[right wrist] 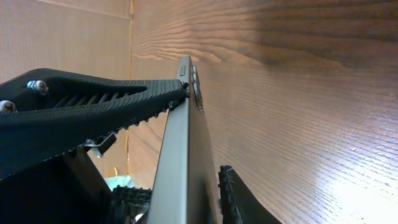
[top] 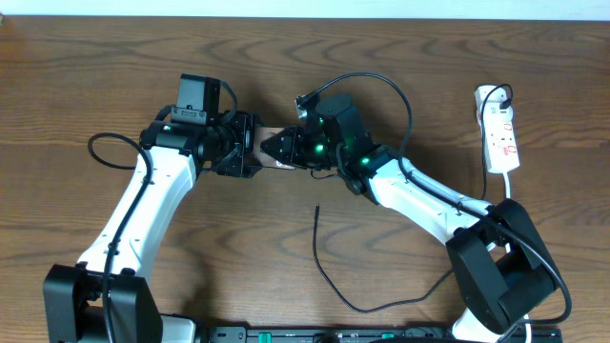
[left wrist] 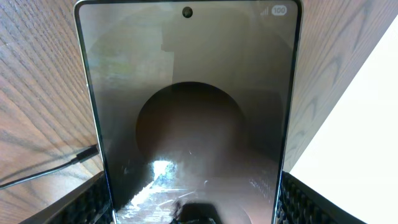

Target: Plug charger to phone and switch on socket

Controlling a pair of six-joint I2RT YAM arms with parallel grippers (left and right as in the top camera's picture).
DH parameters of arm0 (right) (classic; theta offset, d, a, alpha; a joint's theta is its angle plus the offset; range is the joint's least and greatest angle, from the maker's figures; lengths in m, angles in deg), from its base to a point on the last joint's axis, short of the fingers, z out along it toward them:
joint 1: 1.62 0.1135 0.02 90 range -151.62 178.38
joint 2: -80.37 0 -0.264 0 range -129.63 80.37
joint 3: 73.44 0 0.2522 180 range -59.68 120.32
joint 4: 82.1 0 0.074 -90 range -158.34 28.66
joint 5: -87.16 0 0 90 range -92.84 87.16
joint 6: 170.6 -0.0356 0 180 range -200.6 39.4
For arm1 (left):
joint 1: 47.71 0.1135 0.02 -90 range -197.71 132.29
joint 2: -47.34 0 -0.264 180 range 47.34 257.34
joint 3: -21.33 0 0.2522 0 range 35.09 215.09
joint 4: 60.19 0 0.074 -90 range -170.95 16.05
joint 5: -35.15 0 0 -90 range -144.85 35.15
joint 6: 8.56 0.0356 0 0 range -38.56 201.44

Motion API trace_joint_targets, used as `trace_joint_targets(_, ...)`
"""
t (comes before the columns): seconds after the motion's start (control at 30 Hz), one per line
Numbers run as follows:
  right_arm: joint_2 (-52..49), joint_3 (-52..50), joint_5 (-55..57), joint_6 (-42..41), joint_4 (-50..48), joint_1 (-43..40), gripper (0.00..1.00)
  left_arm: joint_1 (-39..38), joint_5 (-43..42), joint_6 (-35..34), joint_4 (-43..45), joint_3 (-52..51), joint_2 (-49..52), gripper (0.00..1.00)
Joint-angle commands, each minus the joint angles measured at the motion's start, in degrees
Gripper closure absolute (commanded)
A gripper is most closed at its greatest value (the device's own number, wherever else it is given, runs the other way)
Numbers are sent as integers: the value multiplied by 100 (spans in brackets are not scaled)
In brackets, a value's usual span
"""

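Overhead, we saw the left gripper (top: 250, 145) and right gripper (top: 282, 150) both clenched on the phone (top: 269, 135); probably steadying it for the charger (top: 319, 250), lying untouched nearby.

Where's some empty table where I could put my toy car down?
Bare wood lies at the far left beyond the left arm, between that arm and the charger, and between the right arm and the socket. It's crowded in the middle, where the left hand and right hand grip the phone.
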Motion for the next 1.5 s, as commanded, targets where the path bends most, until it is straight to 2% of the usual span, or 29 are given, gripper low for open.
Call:
trace_joint_targets(0.0,-26,90,-33,-81,-15,48,85,-31,-111,33,44,44,-153,77)
trace_joint_targets(0.5,-26,90,-33,-81,-13,48,87,-28,-111,50,39,42,-153,37)
trace_joint_targets(0.7,-26,90,-33,-81,-15,44,88,-28,-109,50,26,44,-153,28)
trace_joint_targets(1.23,-26,90,-33,-81,-15,44,90,-28,-109,50,24,44,-153,26)
trace_joint_targets(1.27,-28,90,-31,-81,-13,42,90,-28,-109,52,20,44,-153,25)
trace_joint_targets(1.3,-26,90,-31,-81,-15,35,91,-28,-111,52,20,42,-153,6)
trace_joint_targets(1.47,-26,90,-31,-79,-13,-57,91,-28,-116,223,11,42,-153,5)
